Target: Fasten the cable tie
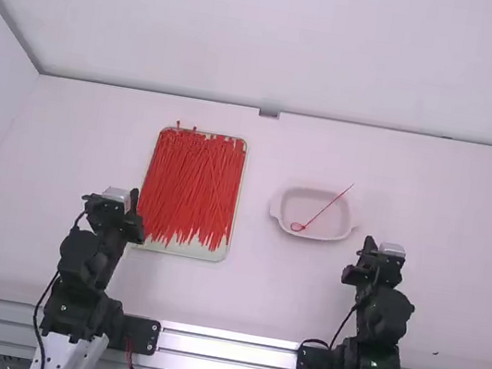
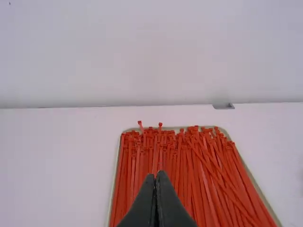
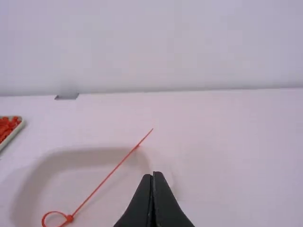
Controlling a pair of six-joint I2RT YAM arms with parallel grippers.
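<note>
- Left tool (image 2: 155, 176): fingers pressed together, nothing in them. The loose ties (image 2: 189, 161) lie right under its tips and run on ahead of it, heaped on the tray (image 2: 117, 165).
- Worry here: the ties are packed tight and crossing each other, so a pinch could easily lift three at once, or drag a bunch over the tray edge onto the counter (image 1: 66, 137).
- Right tool (image 3: 152, 175): also squeezed closed and empty. The looped tie (image 3: 102, 182) sits ahead of it and a bit left, in the dish (image 1: 276, 210), tail poking past the far rim.
- Worry there: bump that tail and I reckon the tie flips out, or the light dish skates away.
</note>
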